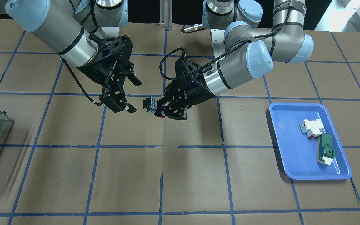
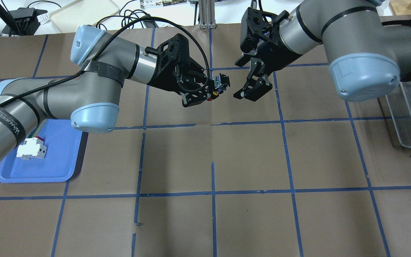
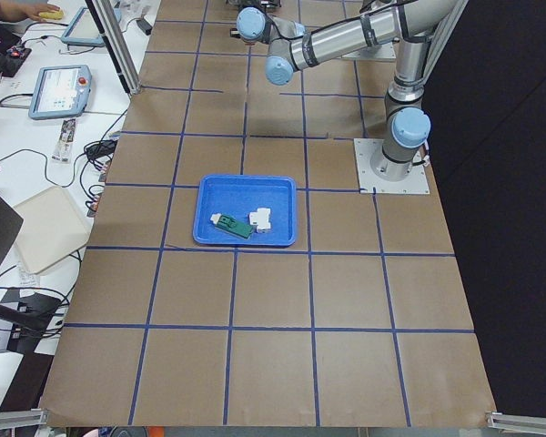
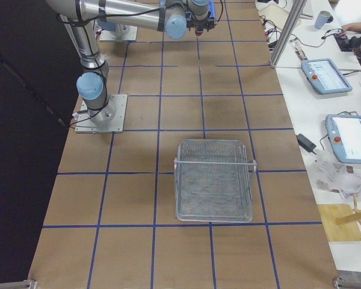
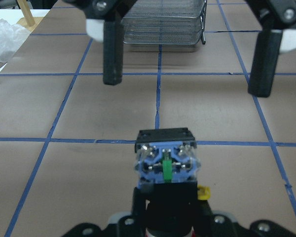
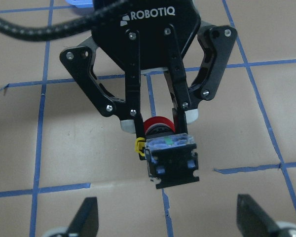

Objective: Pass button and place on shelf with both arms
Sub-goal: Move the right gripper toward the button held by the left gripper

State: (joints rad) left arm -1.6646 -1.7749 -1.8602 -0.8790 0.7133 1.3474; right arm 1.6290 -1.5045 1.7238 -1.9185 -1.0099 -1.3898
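ROBOTIQ-marked left gripper (image 6: 159, 121) around button (image 6: 171, 159)

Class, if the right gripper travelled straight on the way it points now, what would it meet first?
Most likely the button, held out by the left gripper with its terminal end facing the open right gripper. A gap separates them; exact alignment is hard to judge.

Bright, even overhead light, soft shadows on the table (image 1: 192, 181); wrist views slightly blurred.
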